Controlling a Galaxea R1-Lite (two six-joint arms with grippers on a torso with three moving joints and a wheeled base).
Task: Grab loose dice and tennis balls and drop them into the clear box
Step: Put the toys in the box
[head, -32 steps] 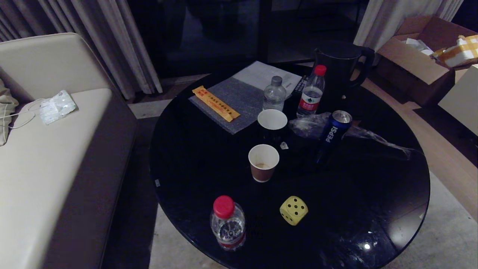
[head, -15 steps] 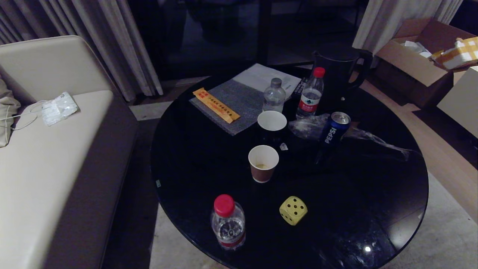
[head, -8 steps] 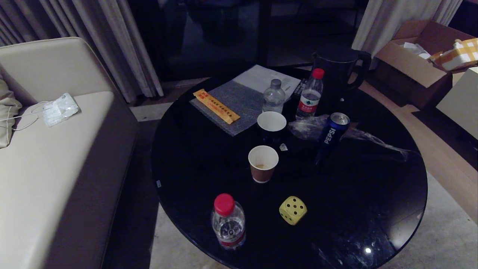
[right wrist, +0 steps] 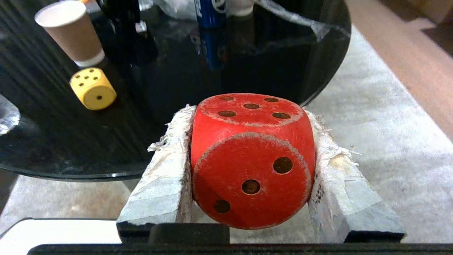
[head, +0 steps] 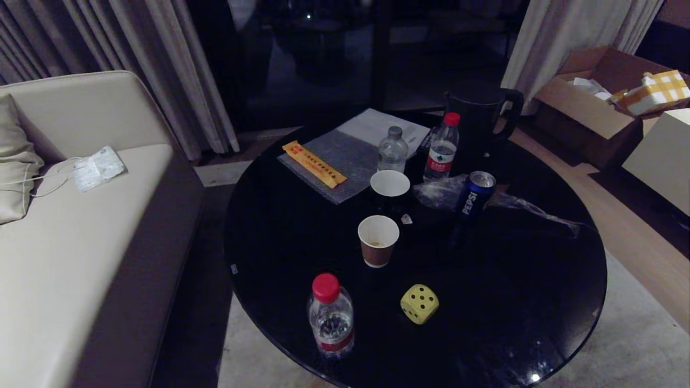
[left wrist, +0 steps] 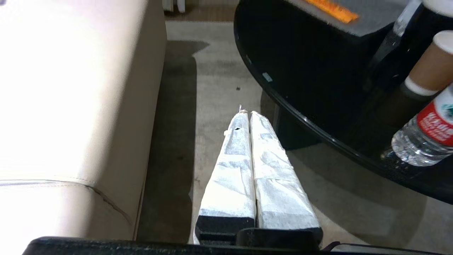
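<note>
- The right gripper (right wrist: 247,117) is clamping a red die (right wrist: 252,159) between its two padded fingers (right wrist: 162,177), one pad pressing on each side of the cube, with the five-pip face turned up and the three-pip face turned toward the wrist camera.
- That gripper is hanging off the near edge of the round black table (right wrist: 177,117), over the pale carpet (right wrist: 371,141), and pointing toward the tabletop; neither arm is showing in the head view.
- The left gripper (left wrist: 246,113) is sitting with its wrapped fingers (left wrist: 230,170) pressed together and holding nothing, pointing down at the strip of floor (left wrist: 212,88) between the beige sofa (left wrist: 70,106) and the table's rim.
- A yellow die (head: 419,304) is lying loose on the table (head: 512,280) near its front edge, at about 6 o'clock from the table's middle, with five pips on its top face.
- A red-capped water bottle (head: 330,315) is standing at 9 o'clock of the yellow die, near it but apart.
- A brown paper cup (head: 378,240) is standing at about 11 o'clock of the yellow die, well apart from it.
- A blue Pepsi can (head: 473,197) is standing at roughly 2 o'clock of the cup, beside crumpled clear plastic (head: 442,191).
- No clear box and no tennis ball is appearing in any view.
</note>
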